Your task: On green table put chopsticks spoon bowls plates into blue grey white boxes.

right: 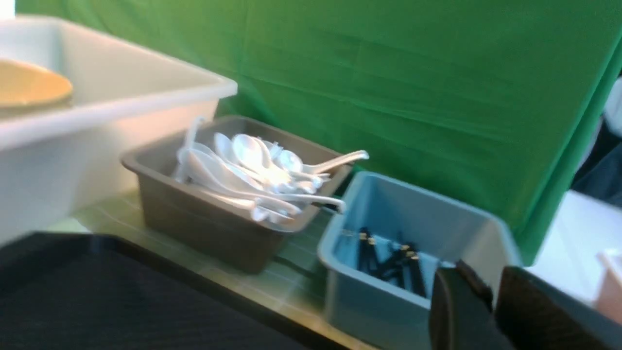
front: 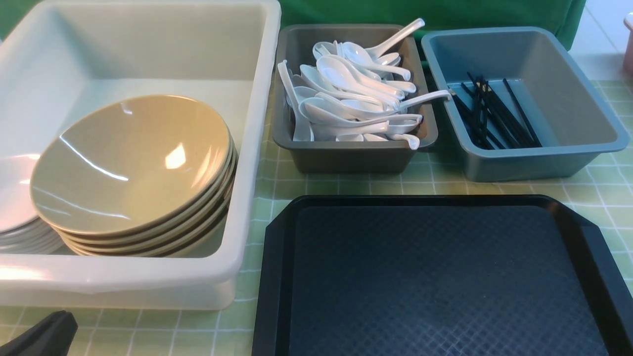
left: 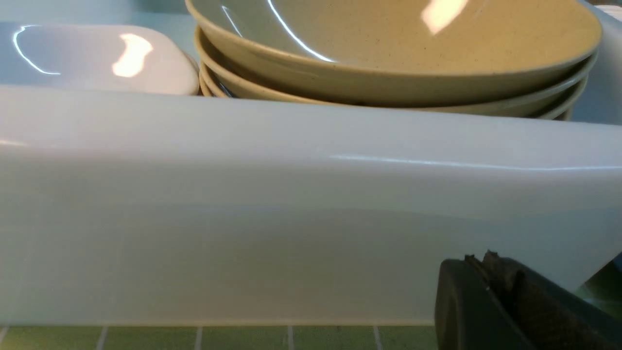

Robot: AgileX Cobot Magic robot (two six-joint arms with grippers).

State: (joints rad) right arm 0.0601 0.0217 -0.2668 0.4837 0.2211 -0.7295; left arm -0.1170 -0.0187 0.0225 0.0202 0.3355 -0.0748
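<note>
The green checked surface [front: 346,185] carries three tubs and a black tray [front: 440,277]. The large white box [front: 148,282] stands at the left and holds a stack of tan bowls [front: 133,168], tilted, with a stack of white plates [front: 15,198] just beside them at the far-left edge. The dark grey box [front: 346,158] stands in the middle, piled with white spoons [front: 351,99]; several handles project above its rim. The blue-grey box [front: 519,168] stands at the right and holds the black chopsticks [front: 494,113], lying along its floor. The tray sits in front of the two small boxes, apart from them.

The left claw [left: 491,262] sits low, close to the white box's near wall; its fingers are together, empty. The right claw [right: 491,291] hovers well short of the blue-grey box, with its fingers almost meeting and nothing between them.
</note>
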